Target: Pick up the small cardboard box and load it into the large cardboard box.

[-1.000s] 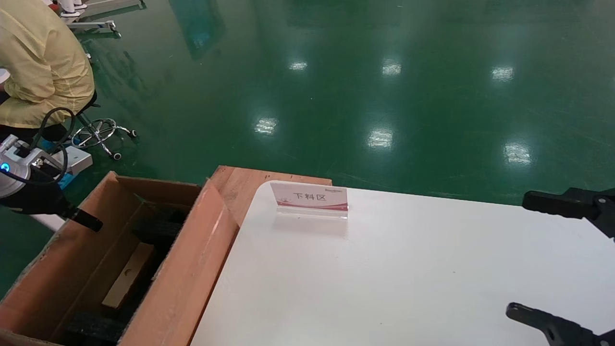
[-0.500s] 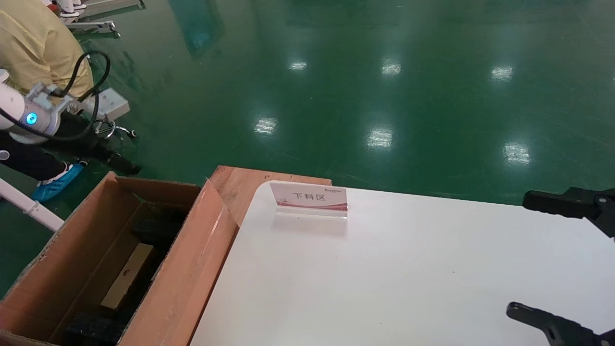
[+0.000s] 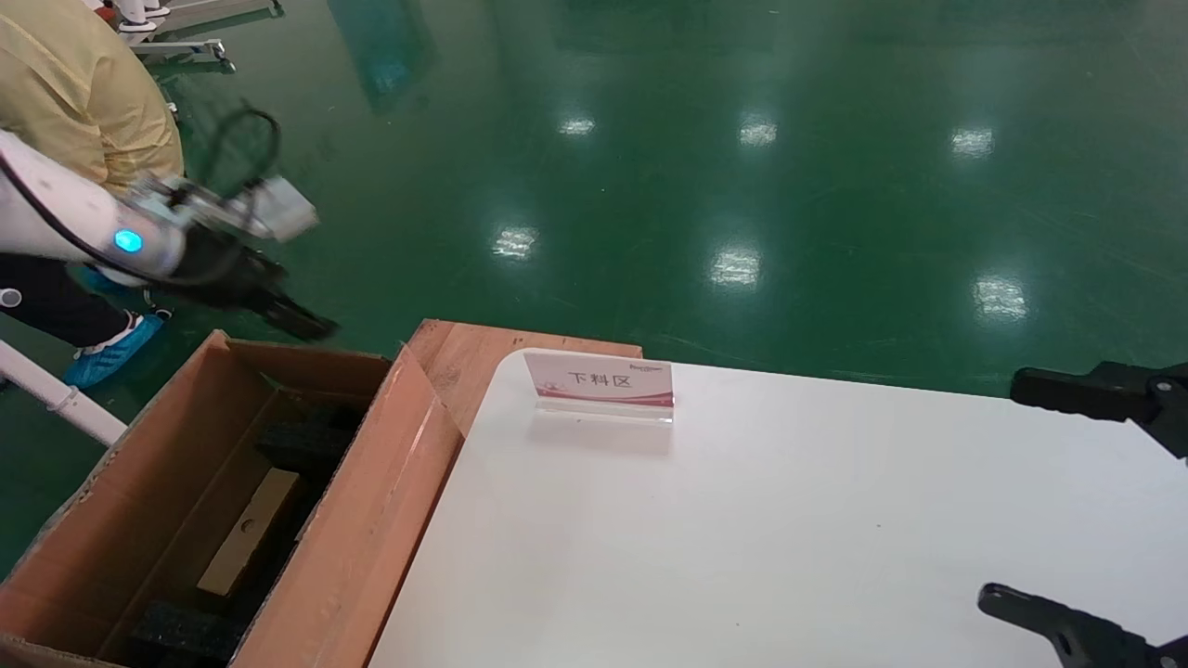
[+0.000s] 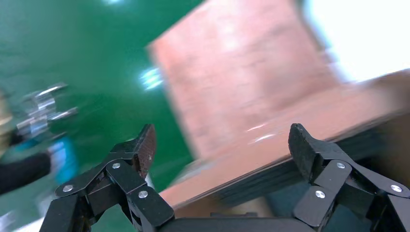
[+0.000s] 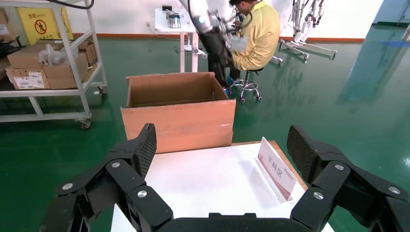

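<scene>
The small cardboard box (image 3: 249,531) already lies inside the large cardboard box (image 3: 371,520), resting flat and lengthwise on the bottom among black foam blocks (image 3: 302,445), at about 8 o'clock in the head view. Nothing holds it.

The left gripper (image 3: 292,317) hangs in the air above the far end of the carton, at about 10 o'clock, its fingers spread wide and empty; the left wrist view shows nothing between them, only a blurred carton flap and the green floor (image 3: 742,167) beyond. It touches neither box.

The right gripper (image 5: 220,159) is parked over the white surface (image 3: 789,538) at about 4 o'clock, its fingers also spread and empty, well apart from the carton. A small sign stand (image 3: 599,383) sits at the far edge of the surface.

Judged from how things lie, the loading step looks complete and the step in hand is clearing the left arm from the carton. The next move calls for carrying that arm clear without brushing the upright flaps, since a knock could shift the carton or its contents.
</scene>
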Robot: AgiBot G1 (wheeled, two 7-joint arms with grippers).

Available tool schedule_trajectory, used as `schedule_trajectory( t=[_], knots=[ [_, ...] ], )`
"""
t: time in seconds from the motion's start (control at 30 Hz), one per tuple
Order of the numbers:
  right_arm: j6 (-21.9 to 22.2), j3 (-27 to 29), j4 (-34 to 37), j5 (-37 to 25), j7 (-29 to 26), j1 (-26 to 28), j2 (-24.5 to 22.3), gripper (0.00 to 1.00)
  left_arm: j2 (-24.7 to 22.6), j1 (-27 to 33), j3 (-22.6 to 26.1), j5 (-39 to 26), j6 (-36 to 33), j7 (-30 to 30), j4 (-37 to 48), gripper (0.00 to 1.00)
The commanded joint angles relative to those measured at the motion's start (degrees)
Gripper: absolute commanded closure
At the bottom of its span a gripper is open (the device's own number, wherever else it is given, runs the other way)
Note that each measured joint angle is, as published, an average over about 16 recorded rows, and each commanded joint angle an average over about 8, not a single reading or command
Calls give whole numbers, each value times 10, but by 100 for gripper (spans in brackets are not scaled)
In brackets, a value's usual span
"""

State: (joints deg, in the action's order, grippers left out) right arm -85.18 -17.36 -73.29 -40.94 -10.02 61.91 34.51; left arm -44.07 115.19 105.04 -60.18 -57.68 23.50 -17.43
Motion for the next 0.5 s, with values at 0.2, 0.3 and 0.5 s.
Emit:
schedule_trajectory(
  t=[0.2,0.3,0.5],
  knots=[
    [0,0,0,0,0,0,0,0,11,-65,-107,22,-33,-16,-68,0],
    [0,0,0,0,0,0,0,0,16,-94,-156,32,-49,-23,-99,0],
    [0,1,0,-1,0,0,0,1,26,-153,-253,52,-79,-37,-160,0]
  ],
)
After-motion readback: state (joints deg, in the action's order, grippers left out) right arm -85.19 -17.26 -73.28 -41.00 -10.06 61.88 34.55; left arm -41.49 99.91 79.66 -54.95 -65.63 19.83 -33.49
